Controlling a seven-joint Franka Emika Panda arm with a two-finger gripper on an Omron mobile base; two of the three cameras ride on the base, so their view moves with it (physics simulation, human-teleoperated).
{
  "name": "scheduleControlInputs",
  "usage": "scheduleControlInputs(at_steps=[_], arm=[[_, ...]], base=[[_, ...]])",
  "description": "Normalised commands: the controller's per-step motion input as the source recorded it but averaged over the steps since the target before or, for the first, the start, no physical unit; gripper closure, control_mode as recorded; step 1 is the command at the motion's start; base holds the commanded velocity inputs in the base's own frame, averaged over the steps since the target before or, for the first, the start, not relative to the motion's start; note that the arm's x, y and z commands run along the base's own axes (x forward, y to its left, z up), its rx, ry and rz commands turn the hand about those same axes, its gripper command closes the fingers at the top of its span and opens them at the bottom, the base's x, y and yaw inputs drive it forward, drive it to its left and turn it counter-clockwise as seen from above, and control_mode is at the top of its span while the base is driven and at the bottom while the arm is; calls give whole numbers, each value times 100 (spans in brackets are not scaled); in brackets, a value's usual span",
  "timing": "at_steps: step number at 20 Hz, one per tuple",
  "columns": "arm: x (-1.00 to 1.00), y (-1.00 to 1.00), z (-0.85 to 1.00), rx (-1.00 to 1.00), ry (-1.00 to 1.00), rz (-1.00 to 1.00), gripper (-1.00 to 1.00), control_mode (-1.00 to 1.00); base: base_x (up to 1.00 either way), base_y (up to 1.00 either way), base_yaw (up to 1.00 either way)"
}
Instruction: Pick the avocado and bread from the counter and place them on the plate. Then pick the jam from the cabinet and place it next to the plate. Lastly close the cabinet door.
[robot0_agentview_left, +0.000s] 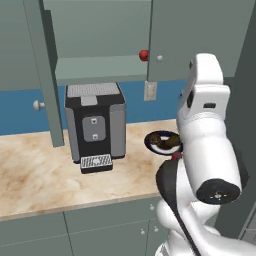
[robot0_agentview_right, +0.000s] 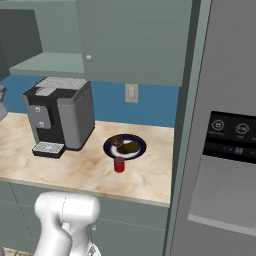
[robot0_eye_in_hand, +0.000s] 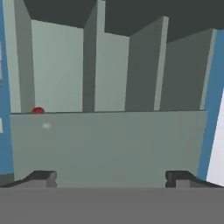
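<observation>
The plate (robot0_agentview_right: 138, 142) lies on the counter right of the coffee machine and carries the rough brown bread (robot0_agentview_right: 117, 141) and the smooth olive avocado (robot0_agentview_right: 131, 147). The red jam (robot0_agentview_right: 119, 164) stands upright on the counter just in front of the plate's rim; in the left base view only a sliver of it (robot0_agentview_left: 176, 156) peeks from behind my arm. The cabinet door (robot0_agentview_left: 47, 90) stands swung out, edge-on, at the left of the open cabinet. My gripper (robot0_eye_in_hand: 110, 179) is open with nothing between its fingertips (robot0_eye_in_hand: 41, 177), facing the cabinet fronts.
A coffee machine (robot0_agentview_left: 95, 125) stands left of the plate. A small red ball (robot0_agentview_left: 143, 55) sits on the cabinet shelf beside the closed right-hand door (robot0_agentview_right: 130, 40). A tall fridge (robot0_agentview_right: 225, 150) bounds the counter on the right. My arm hides part of the plate (robot0_agentview_left: 152, 137).
</observation>
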Motion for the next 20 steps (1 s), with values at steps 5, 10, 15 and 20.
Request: scheduleControlInputs(at_steps=[5,10,15,20], arm=[[-60,0,0,0,0,-25,-100,-100],[-59,0,-7,0,0,-26,-100,-100],[-48,9,-24,0,0,-26,-100,-100],[-37,21,-33,0,0,-24,-100,-100]], base=[[0,0,0],[0,0,0],[0,0,0],[0,0,0]])
